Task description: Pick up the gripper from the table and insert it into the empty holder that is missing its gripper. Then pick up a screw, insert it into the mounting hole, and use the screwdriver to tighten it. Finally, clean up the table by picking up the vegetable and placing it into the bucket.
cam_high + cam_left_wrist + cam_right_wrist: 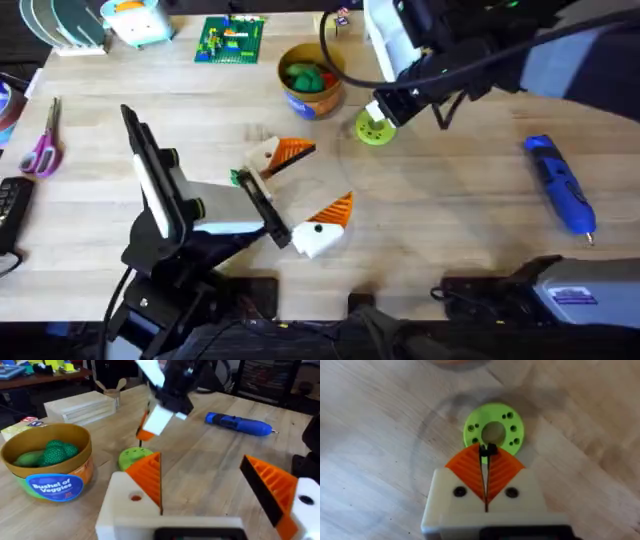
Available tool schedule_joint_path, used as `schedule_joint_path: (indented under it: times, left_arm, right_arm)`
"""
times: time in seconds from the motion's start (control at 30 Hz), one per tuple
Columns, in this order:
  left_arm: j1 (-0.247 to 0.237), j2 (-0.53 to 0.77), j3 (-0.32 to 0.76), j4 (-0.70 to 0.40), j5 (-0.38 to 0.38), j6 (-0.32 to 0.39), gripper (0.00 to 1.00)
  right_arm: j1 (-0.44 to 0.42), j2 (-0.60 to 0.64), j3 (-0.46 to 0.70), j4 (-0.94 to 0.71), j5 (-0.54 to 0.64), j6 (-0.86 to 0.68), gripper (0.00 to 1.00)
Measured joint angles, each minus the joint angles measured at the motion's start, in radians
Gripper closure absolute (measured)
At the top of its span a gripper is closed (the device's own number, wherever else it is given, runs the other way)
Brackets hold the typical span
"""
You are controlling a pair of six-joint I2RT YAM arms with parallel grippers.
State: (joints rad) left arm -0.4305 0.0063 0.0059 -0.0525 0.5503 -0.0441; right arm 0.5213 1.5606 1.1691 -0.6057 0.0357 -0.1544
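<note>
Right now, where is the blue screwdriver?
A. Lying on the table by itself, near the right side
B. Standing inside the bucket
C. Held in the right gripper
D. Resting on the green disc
A. The screwdriver lies flat on the bare table, while the right gripper is over the green disc, away from it.

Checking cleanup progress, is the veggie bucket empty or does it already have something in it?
Not empty. The bucket holds green toy vegetables, seen inside its rim in the left wrist and overhead views.
</note>
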Motion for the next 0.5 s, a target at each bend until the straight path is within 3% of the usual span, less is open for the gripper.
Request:
schedule_joint_path:
  times: [0.23,0.5]
  left_arm:
    - [0.000,0.000,0.000,0.000,0.000,0.000,0.009]
    - [0.000,0.000,0.000,0.000,0.000,0.000,0.009]
  right_arm:
    - [0.023,-0.141,0.111,-0.014,-0.095,0.028,0.994]
    - [0.238,-0.146,0.218,-0.069,-0.202,0.058,0.994]
